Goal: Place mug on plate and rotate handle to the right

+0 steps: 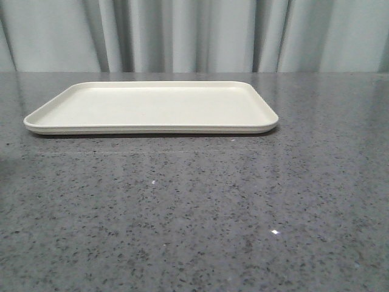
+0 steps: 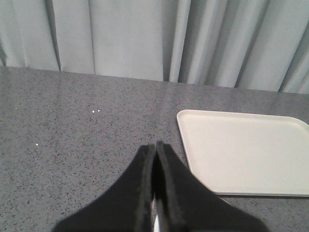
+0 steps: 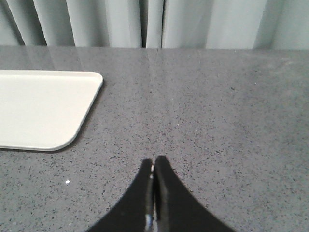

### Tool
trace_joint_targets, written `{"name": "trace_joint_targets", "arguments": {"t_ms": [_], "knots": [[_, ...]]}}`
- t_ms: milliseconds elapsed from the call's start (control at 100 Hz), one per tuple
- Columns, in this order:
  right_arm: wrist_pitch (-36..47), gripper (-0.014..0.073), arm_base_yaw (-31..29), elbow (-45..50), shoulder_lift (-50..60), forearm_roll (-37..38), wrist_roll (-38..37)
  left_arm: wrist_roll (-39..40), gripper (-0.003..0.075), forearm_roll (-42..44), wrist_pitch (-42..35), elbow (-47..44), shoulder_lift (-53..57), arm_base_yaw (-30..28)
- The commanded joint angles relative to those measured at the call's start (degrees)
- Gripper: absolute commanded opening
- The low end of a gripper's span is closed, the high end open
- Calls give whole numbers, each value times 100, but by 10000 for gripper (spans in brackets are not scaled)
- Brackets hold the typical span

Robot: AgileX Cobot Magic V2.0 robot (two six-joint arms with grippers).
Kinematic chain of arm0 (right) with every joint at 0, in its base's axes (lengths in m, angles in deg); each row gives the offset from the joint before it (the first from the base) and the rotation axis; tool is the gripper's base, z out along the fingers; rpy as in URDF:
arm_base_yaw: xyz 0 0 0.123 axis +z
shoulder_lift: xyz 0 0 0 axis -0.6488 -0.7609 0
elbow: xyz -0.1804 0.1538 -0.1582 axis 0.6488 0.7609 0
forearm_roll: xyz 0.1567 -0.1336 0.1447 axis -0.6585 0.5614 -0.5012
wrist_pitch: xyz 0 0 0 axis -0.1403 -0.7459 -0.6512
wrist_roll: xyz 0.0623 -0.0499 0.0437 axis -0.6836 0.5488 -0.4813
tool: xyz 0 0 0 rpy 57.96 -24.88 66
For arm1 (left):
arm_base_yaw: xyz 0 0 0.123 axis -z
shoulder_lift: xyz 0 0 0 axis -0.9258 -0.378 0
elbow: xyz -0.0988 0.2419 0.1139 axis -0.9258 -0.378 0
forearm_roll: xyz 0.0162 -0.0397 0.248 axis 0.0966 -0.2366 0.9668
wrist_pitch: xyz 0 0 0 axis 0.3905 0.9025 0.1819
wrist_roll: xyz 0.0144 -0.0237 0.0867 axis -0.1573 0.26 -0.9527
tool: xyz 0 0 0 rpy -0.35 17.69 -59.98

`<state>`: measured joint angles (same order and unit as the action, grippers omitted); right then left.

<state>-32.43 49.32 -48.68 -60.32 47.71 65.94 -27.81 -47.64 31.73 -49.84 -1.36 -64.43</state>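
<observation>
The plate [image 1: 152,106], a large flat cream tray with rounded corners and a low rim, lies empty on the grey speckled table toward the back. It also shows in the left wrist view [image 2: 241,152] and in the right wrist view [image 3: 43,108]. The mug shows only in part, at the bottom of the left wrist view, behind the gripper's fingers. My left gripper [image 2: 155,145] is shut and empty, over bare table beside the plate's left edge. My right gripper [image 3: 154,160] is shut and empty, over bare table beside the plate's right corner. Neither gripper shows in the front view.
The grey speckled table [image 1: 194,207] stretches from the plate to the near edge. A pale pleated curtain [image 1: 194,36] hangs along the table's far edge.
</observation>
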Motion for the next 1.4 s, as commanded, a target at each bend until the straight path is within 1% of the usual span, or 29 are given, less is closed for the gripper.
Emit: {"name": "trace_joint_targets", "arguments": {"t_ms": [0,110,210,440,670,740,810,860,880,930,950,980,990,1000,1020,1050,1070,1120,1190,1230,1390], "knots": [[-151,-67,-32,-724,-538,17,15,44,-20,-232,137,641,-521,-7],[-614,-67,-32,-1372,-1123,17,19,44,-20,-581,547,1072,-996,-7],[-677,-67,-32,-1647,-1440,17,19,44,-20,-787,709,1202,-1286,-7],[-593,-67,-32,-1648,-1641,17,14,44,-20,-951,1211,1202,-1554,-7],[-663,-60,-32,-1648,-1641,17,14,33,-20,-951,1246,1202,-1566,-7],[-734,-16,-32,-1648,-1641,17,19,22,-19,-951,1260,1202,-1566,-7],[-796,74,-32,-1648,-1641,17,19,22,-6,-951,1260,1202,-1566,-7],[-835,174,-32,-1648,-1641,17,19,22,29,-951,1260,1202,-1566,-7],[-840,202,-32,-1648,-1641,17,19,11,51,-951,1260,1202,-1566,-7],[-853,323,-32,-1648,-1641,17,19,-2,119,-951,1260,1202,-1566,-7],[-857,354,-32,-1648,-1641,17,19,-2,154,-951,1260,1202,-1566,-7],[-860,430,-32,-1648,-1641,17,19,-25,221,-951,1260,1202,-1566,-7],[-860,444,-32,-1648,-1641,17,19,-25,221,-951,1260,1202,-1566,-7],[-860,471,-32,-1648,-1641,17,19,-25,265,-951,1260,1202,-1566,-7],[-860,496,-32,-1648,-1641,17,19,-25,295,-951,1260,1202,-1566,-7],[-854,547,-32,-1648,-1641,17,19,-25,372,-951,1260,1202,-1566,-7],[-849,570,-32,-1648,-1641,17,19,-25,402,-951,1260,1202,-1566,-7],[-832,601,-32,-1648,-1641,17,19,-25,511,-951,1260,1202,-1566,-7],[-832,603,-32,-1648,-1641,17,19,-25,589,-951,1260,1202,-1566,-7],[-832,603,-32,-1648,-1641,17,19,-25,599,-939,1260,1202,-1566,-7],[-832,603,-32,-1648,-1641,17,19,-25,599,-930,1260,1202,-1566,-7]]}}
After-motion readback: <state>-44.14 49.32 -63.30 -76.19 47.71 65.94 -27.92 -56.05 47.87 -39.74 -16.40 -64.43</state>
